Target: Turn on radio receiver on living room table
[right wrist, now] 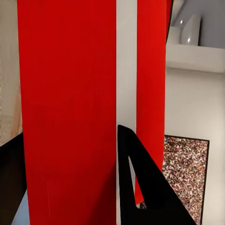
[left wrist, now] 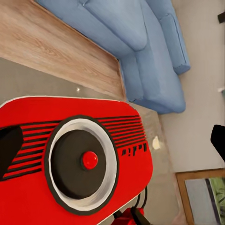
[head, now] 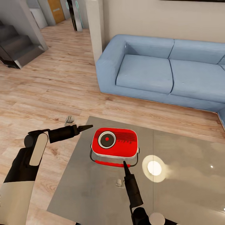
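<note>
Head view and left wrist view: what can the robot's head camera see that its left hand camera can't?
The head view alone shows both grippers, the left gripper beside the radio and the right gripper at its near edge, plus grey stairs. The left wrist view alone shows a picture frame. Both show the red radio receiver, blue sofa and table.

A short row of small black marks is showing on the red front of the radio receiver (head: 114,143), just beside its round dial (left wrist: 80,162) and under the black grille lines; in the left wrist view the marks (left wrist: 134,149) are looking like lettering or a logo, but they are too small and blurred to be read
</note>
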Robot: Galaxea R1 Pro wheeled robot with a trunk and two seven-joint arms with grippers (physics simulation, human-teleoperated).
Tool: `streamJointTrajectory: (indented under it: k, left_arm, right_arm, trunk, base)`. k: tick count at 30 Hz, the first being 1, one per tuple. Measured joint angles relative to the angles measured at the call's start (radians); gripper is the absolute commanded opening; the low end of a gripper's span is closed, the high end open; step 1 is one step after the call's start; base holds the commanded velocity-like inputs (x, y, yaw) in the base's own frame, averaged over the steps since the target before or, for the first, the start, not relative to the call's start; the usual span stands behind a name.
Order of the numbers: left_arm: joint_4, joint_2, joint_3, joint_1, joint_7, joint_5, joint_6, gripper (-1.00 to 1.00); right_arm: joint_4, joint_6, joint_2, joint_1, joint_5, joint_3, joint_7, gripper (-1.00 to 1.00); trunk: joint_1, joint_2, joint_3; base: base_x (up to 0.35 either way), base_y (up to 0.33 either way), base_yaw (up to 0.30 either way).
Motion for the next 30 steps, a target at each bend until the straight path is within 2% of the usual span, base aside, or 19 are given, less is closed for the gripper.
streamJointTrajectory:
  k: [11,14,22,25,28,30]
  left_arm:
    - [0.03,-0.004,-0.006,0.0,0.0,0.001,0.0,1.0]
    - [0.032,-0.013,-0.006,0.0,0.001,0.001,0.0,1.0]
    - [0.062,-0.065,-0.011,-0.012,0.007,-0.001,0.0,1.0]
    - [0.088,-0.095,-0.025,-0.018,0.009,-0.006,0.0,1.0]
    - [0.123,-0.133,-0.056,-0.022,0.011,-0.016,0.0,1.0]
    - [0.136,-0.142,-0.067,-0.024,0.012,-0.022,0.0,1.0]
  right_arm:
    - [0.0,0.0,0.004,0.044,0.001,0.0,-0.011,-1.0]
    - [0.0,0.001,0.004,0.046,0.001,0.0,-0.013,-1.0]
    - [0.0,0.003,0.005,0.05,0.004,0.001,-0.037,-1.0]
    - [0.0,0.002,0.005,0.053,0.003,0.001,-0.047,-1.0]
    - [0.0,0.001,0.004,0.054,0.002,0.0,-0.052,-1.0]
    - [0.0,0.001,0.004,0.055,0.002,0.0,-0.053,-1.0]
  trunk:
    - [0.0,0.0,0.0]
    - [0.0,0.0,0.0]
    - [0.0,0.0,0.0]
    - [0.0,0.0,0.0]
    - [0.0,0.0,0.0]
    - [0.0,0.0,0.0]
  base:
    - [0.0,0.0,0.0]
    - [0.0,0.0,0.0]
    - [0.0,0.0,0.0]
    - [0.0,0.0,0.0]
    - [0.0,0.0,0.0]
    - [0.0,0.0,0.0]
